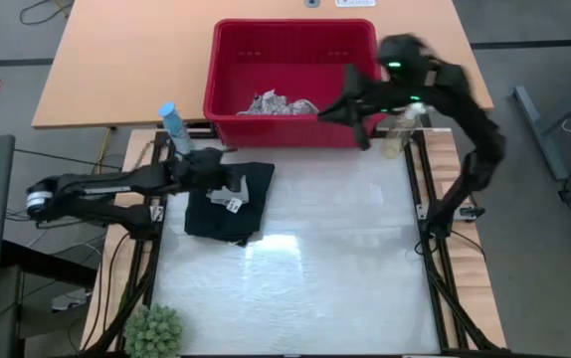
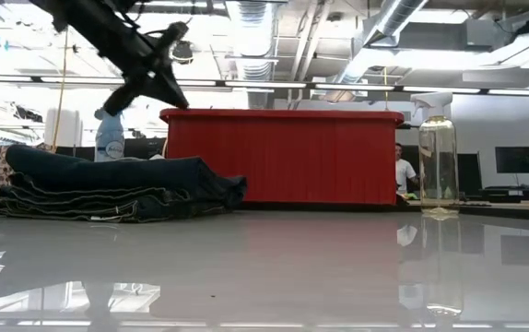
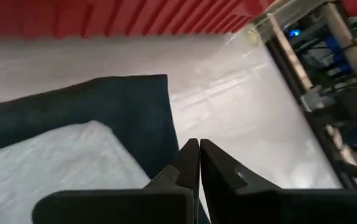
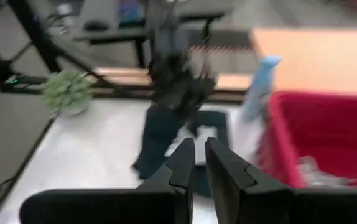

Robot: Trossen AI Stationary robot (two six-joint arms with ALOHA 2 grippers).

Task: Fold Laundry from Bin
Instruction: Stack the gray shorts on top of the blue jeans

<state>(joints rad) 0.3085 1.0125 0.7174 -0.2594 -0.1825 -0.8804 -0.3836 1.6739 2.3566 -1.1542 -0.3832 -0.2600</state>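
Note:
The dark folded trousers (image 1: pixel 211 214) lie flat on the table's left part, with a small grey cloth (image 3: pixel 54 168) on top of them. My left gripper (image 3: pixel 198 149) is shut and hovers just above the pile's right edge (image 2: pixel 180 100), clear of it. The red bin (image 1: pixel 285 129) stands at the table's far edge, and a white leaf-print cloth (image 1: pixel 281 102) lies on its floor. My right gripper (image 4: pixel 198 149) is raised over the bin's front right corner (image 1: pixel 327 112), its fingers close together with nothing between them.
A blue spray bottle (image 1: pixel 173 127) stands left of the bin and a clear one (image 1: pixel 397 134) right of it. A small green plant (image 1: pixel 153 330) sits at the near left corner. Bare white table (image 1: pixel 315 268) spreads right of the trousers. A person (image 2: pixel 401 171) shows in the room behind.

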